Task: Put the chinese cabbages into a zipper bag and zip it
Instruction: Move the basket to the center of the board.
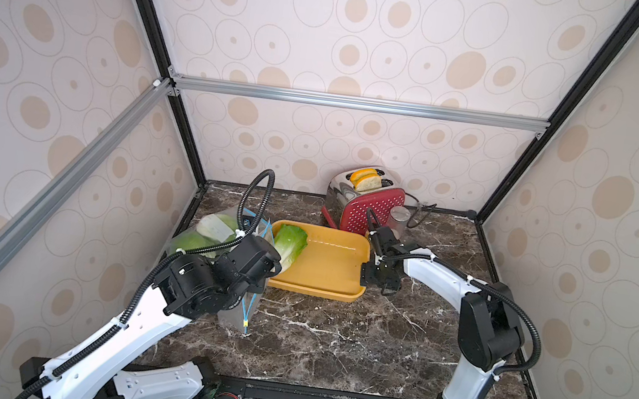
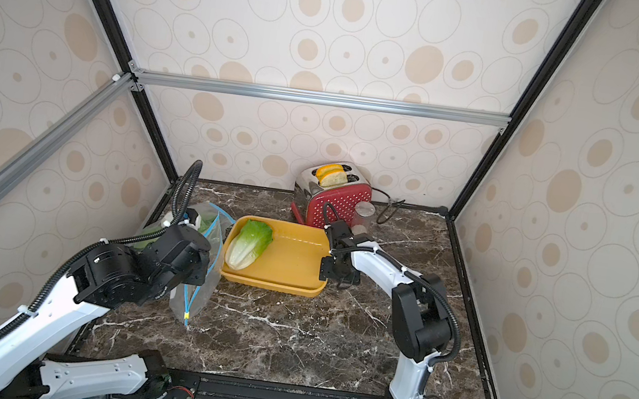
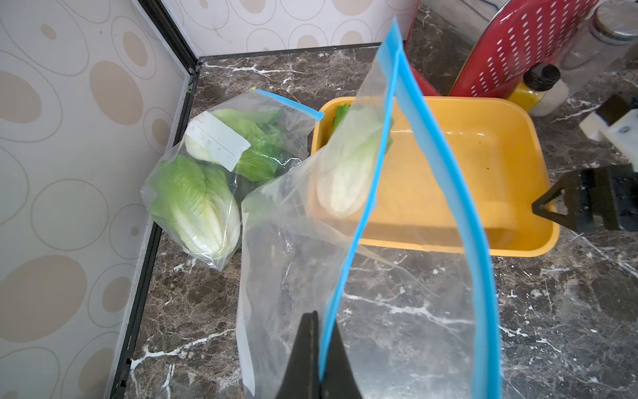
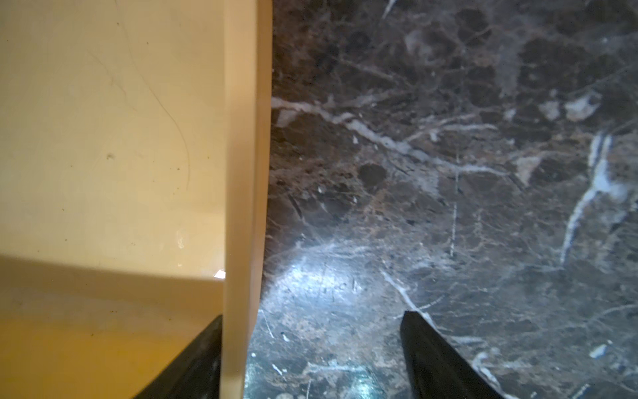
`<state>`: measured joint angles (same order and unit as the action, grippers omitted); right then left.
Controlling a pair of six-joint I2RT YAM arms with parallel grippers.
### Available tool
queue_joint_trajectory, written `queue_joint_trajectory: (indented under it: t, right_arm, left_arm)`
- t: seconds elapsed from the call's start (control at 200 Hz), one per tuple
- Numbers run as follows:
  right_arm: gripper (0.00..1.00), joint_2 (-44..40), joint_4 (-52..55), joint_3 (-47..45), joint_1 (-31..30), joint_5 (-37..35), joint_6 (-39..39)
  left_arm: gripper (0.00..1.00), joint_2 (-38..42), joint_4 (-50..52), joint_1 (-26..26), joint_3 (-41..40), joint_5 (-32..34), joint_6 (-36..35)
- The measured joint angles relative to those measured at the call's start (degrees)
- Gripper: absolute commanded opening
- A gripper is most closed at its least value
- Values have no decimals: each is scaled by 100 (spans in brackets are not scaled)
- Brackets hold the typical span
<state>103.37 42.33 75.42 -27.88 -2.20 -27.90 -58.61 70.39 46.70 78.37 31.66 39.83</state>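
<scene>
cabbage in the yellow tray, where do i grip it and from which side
Grip the cabbage across its white lower half, from above, with the open right gripper. It lies flat close along the tray's left wall, base toward the robot, so sideways entry looks blocked; leafy tips would likely crush.

Staged kitchen: marble counter [image 1: 333, 336], red toaster [image 1: 370, 211] (2 slices [image 1: 366, 178] in).

Tray [image 1: 314, 292] showing yellow; cabbage [image 1: 290, 243] fading white to green; zipper bag [image 3: 293, 293] looking clear, blue-edged; toaster [image 1: 366, 211] wearing red, white-dotted; countertop [image 1: 333, 336] running brown, white-veined.
</scene>
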Motion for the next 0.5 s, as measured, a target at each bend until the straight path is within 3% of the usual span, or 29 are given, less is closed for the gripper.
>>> queue_joint_trajectory:
  t: [0.23,0.501]
  right_arm:
    - [75,-946,-114,-1104,717,72,57]
    - [77,-1803,59,-1825,2035,136,376]
  left_arm:
    - [5,-111,39,0,125,-13,-26]
    - [5,-424,-302,-2,138,-295,-221]
